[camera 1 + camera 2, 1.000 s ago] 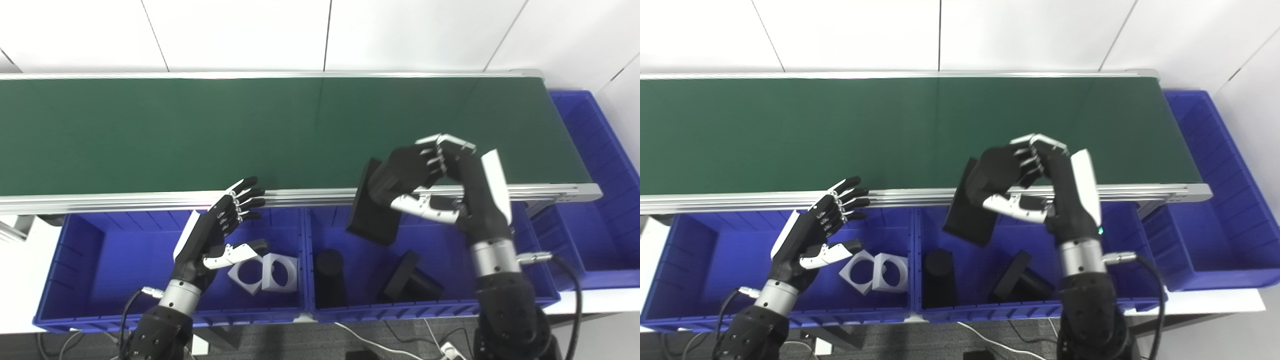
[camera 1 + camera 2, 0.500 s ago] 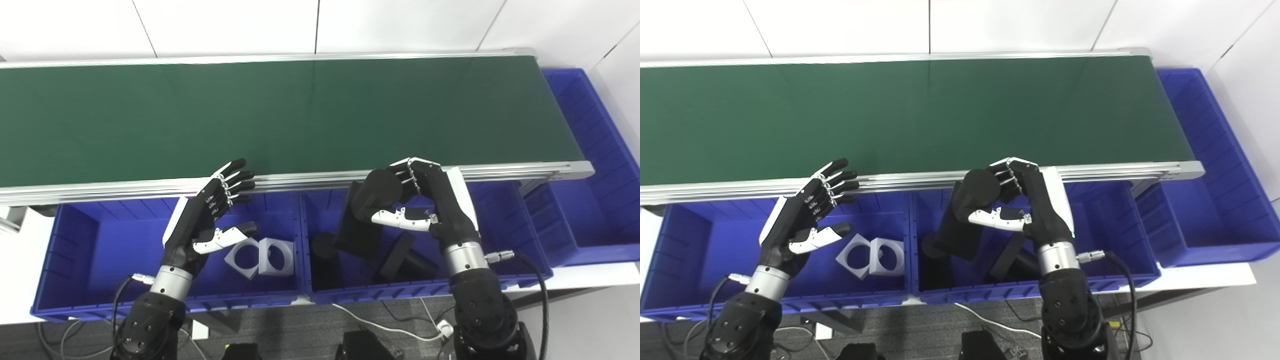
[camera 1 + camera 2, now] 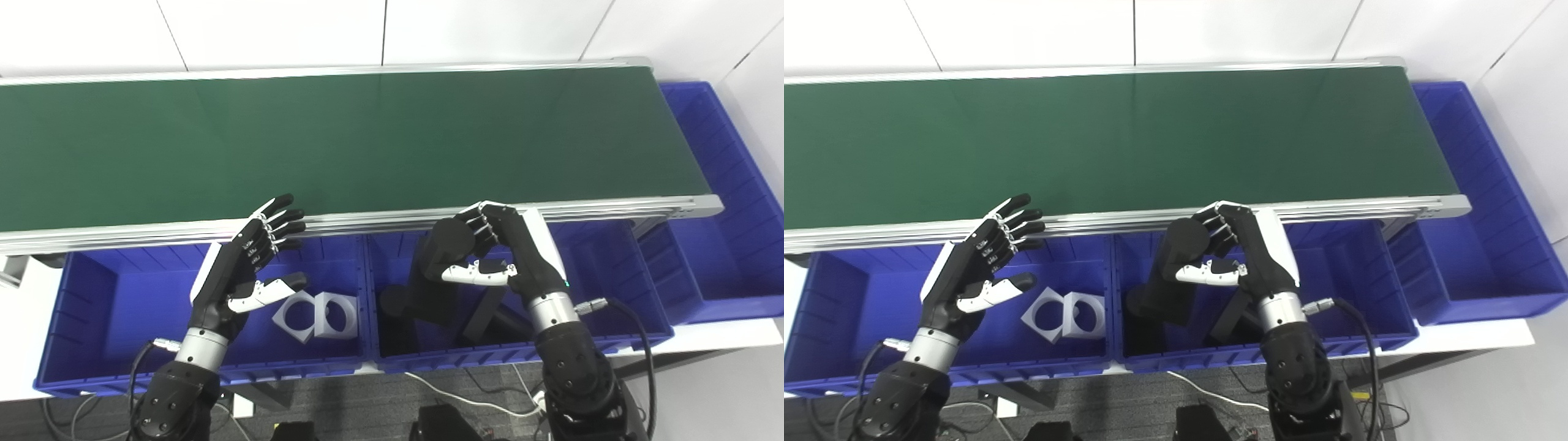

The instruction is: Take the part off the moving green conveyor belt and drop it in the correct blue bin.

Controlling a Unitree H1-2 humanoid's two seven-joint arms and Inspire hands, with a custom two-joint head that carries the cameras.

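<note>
My right hand (image 3: 499,257) is shut on a black part (image 3: 438,275), a cylinder on a flat plate. It holds the part low inside the middle blue bin (image 3: 618,288), just below the belt's front rail. Other black parts (image 3: 490,312) lie in that bin beneath it. My left hand (image 3: 251,269) is open and empty above the left blue bin (image 3: 110,306), which holds two white square parts with round holes (image 3: 315,312). The green conveyor belt (image 3: 343,141) carries nothing in view.
A third blue bin (image 3: 729,202) stands at the belt's right end. The belt's aluminium front rail (image 3: 367,220) runs behind the fingers of both hands. Cables hang below the bins over a grey floor.
My right hand has carried the black part off the belt edge and down into the middle bin. The camera has tilted, shifting the whole scene. My left hand has kept its pose.
</note>
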